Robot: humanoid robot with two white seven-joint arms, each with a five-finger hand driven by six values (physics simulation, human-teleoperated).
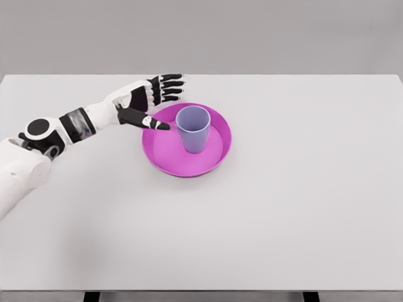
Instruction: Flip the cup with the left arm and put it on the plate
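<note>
On the magenta plate (165, 157), at the middle of the white worktop (302, 207), the lilac cup (192, 129) stands upright, mouth up; the left robot hand (154, 100) sits just beside it, fingers spread, holding nothing; the cup looks light, rigid and smooth, best gripped around its wall.

White table (302, 214) fills most of the view, flat top, far edge running straight across near the top. Plain grey wall (252, 31) behind it. Two dark legs (92, 296) show under the near edge, left & right.
</note>
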